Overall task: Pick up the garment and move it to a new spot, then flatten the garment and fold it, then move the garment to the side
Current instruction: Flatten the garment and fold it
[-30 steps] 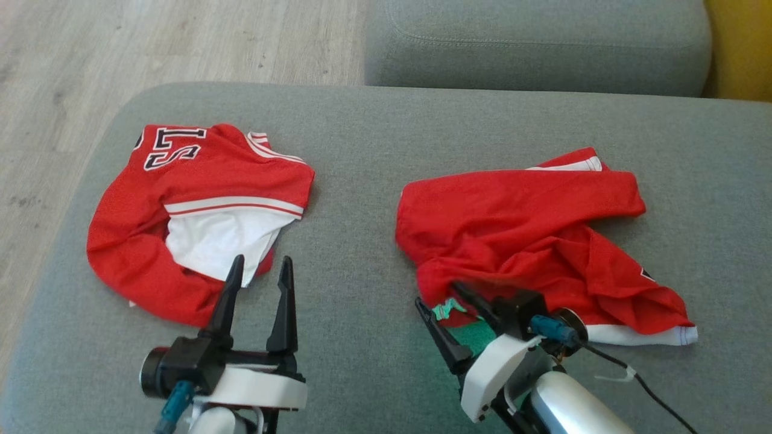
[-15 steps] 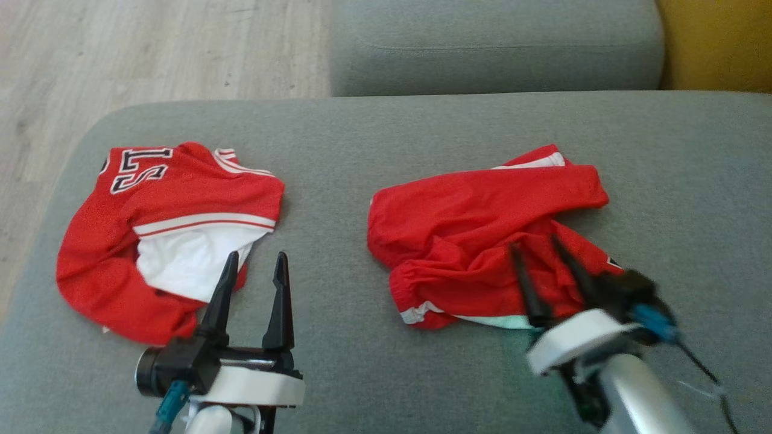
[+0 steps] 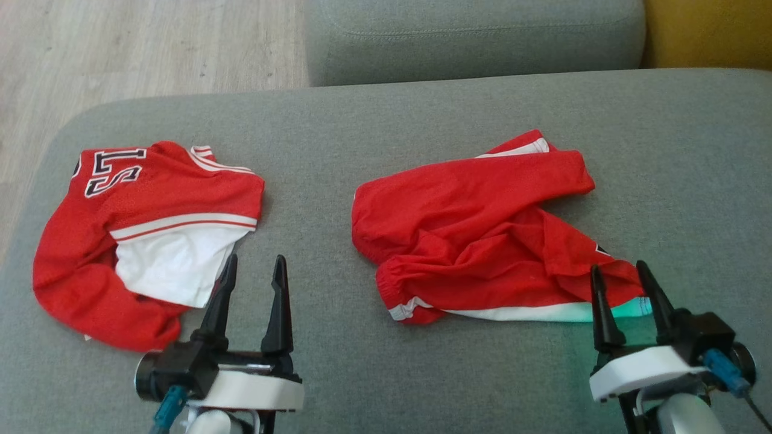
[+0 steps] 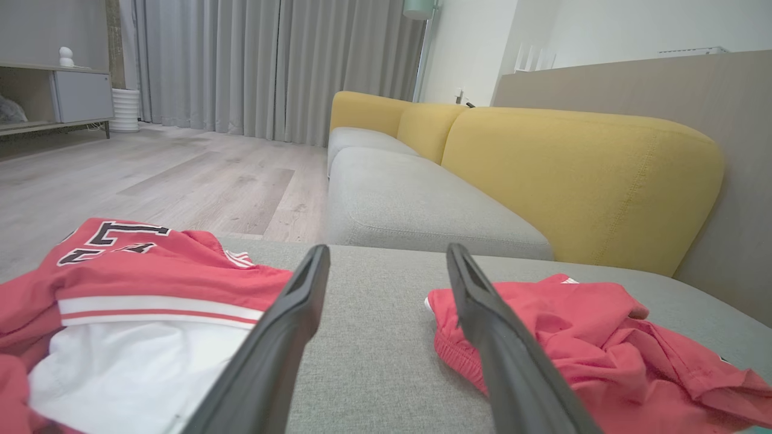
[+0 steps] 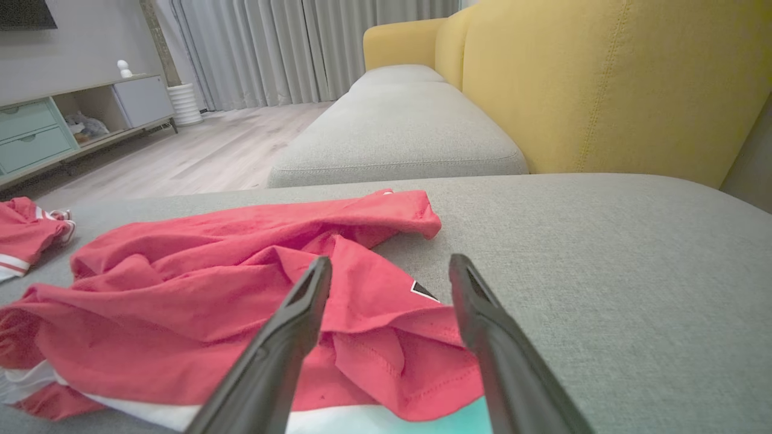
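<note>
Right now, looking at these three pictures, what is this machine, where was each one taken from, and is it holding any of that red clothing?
It is a two-armed robot working over a grey sofa cushion. The wide picture comes from a camera on its head, looking down. The left gripper and right gripper, each a pair of dark fingers, rise from the bottom. The other two pictures come from cameras on the wrists, looking along those fingers. On the cushion lie a red jersey with black letters, its white inside showing, and a crumpled red garment with a white hem. Both grippers stand open and hold nothing. The right one points at the crumpled garment's near corner.
</note>
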Tool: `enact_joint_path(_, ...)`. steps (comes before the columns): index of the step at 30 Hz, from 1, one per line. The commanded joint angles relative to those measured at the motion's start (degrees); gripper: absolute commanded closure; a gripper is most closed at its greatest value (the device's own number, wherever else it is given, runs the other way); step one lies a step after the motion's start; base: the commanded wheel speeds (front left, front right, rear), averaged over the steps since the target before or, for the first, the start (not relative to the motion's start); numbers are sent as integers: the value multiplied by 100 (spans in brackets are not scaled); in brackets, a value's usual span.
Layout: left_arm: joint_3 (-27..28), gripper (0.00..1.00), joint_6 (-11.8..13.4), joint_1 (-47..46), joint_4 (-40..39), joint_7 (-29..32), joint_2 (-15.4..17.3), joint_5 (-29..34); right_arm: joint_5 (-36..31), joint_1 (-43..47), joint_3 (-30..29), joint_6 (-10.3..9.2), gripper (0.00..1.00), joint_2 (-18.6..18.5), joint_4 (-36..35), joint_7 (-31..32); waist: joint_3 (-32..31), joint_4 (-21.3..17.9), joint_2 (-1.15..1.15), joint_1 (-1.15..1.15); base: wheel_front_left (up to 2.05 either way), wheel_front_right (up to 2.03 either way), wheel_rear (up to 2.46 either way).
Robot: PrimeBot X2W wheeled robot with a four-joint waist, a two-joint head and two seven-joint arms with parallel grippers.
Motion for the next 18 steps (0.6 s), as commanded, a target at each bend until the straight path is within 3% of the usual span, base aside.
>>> enact_joint_path(1, 213, 0, -2, -182, -177, -31, -5, 3, 61, -180, 111, 44, 0, -28, -256, -76, 35, 28, 0, 0, 0, 0, 0)
enact_joint_path(7, 163, 0, -51, -276, -131, -31, -5, 71, 171, -330, 532, 44, 0, -28, 102, -53, 172, 172, 0, 0, 0, 0, 0)
enact_joint_path(18, 110, 0, -66, -300, -74, -31, -5, 90, -134, -676, 212, 44, 0, -28, 803, -55, 283, 349, 0, 0, 0, 0, 0)
